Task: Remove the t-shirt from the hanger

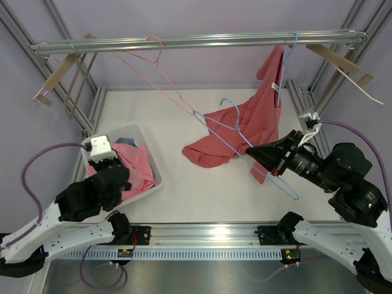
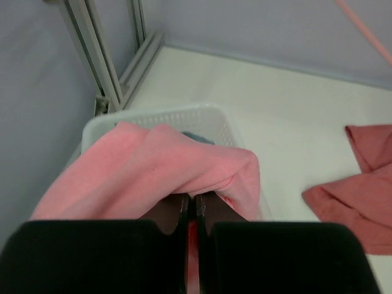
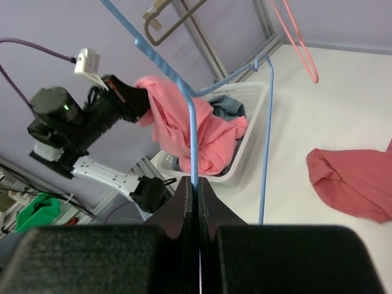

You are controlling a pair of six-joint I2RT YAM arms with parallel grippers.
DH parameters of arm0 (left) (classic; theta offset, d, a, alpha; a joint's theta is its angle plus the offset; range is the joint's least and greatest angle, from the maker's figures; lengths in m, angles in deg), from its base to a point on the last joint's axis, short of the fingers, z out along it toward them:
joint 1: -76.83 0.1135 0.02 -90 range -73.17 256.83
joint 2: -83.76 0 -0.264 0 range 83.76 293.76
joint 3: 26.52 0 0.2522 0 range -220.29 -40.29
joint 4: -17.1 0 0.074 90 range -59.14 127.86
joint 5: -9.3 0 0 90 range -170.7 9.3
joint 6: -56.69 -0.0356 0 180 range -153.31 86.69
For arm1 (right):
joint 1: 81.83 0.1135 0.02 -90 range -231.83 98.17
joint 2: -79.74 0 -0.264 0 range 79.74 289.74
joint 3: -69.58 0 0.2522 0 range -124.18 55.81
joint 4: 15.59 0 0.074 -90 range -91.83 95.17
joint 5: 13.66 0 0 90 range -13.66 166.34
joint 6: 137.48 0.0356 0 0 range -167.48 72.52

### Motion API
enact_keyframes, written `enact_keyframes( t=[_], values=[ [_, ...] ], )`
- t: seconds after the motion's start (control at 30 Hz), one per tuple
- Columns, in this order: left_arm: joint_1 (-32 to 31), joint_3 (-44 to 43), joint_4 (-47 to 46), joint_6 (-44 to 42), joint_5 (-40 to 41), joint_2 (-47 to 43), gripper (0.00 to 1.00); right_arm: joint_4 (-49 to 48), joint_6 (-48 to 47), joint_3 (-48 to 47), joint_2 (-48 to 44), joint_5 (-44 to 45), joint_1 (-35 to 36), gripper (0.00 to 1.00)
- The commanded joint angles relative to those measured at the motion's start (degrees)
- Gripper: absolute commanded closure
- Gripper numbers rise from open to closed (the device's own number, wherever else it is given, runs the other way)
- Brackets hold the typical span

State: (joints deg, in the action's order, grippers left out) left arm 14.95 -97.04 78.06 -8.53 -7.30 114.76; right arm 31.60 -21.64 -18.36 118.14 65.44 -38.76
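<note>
T-shirt [image 1: 214,144], soft red cloth, lies crumpled on the white table [image 1: 184,196], with one end rising toward the metal rail [image 1: 196,43]. At left, a white mesh basket [image 2: 184,114] holds folds of pink cloth [image 2: 171,159], pinched in the closed left gripper [image 2: 191,202]. Right of centre, the right gripper [image 3: 196,184] is clamped on a thin blue wire hanger [image 3: 191,122] that crosses the shirt.
</note>
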Motion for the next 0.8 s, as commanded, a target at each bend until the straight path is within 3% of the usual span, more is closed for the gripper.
enact_keyframes(
  t=[0.0,0.17,0.23,0.3,0.37,0.53,0.6,0.63,0.7,0.77],
  values=[
    [1.85,5.14,12.04,26.70,-2.99,4.41,1.00,-3.20,-2.55,0.70,3.00,3.51,-0.27,1.00],
    [5.98,13.40,11.34,36.65,-2.92,4.68,1.00,-1.70,-6.23,-0.53,3.62,9.38,-0.27,1.00],
    [9.04,15.26,9.41,36.93,-2.65,4.51,1.00,-1.96,-7.12,-0.54,4.23,11.07,-0.27,1.00],
    [11.51,18.94,0.65,31.33,-4.48,3.98,1.00,-3.62,-8.00,-0.19,5.72,14.23,-0.27,1.00],
    [18.79,23.24,-10.47,23.70,-11.83,3.63,1.00,-5.65,-8.62,0.25,6.95,17.20,-0.27,1.00],
    [43.46,29.51,-25.99,19.70,-31.89,6.95,1.00,-12.24,-8.62,-0.62,14.42,18.72,-0.35,1.00],
    [45.62,28.02,-26.28,20.40,-35.26,10.73,0.99,-15.13,-8.71,-1.84,17.40,18.63,-0.27,1.00],
    [45.80,27.40,-26.11,20.66,-35.00,11.61,0.97,-15.58,-8.97,-2.64,18.55,19.07,-0.35,1.00],
    [45.89,25.74,-26.02,20.58,-35.96,12.41,0.83,-17.08,-9.06,-5.00,21.62,18.63,-0.62,1.00],
    [45.89,24.94,-25.93,20.49,-36.75,11.80,0.55,-18.13,-8.88,-6.77,23.91,18.11,-0.97,1.00]
  ],
)
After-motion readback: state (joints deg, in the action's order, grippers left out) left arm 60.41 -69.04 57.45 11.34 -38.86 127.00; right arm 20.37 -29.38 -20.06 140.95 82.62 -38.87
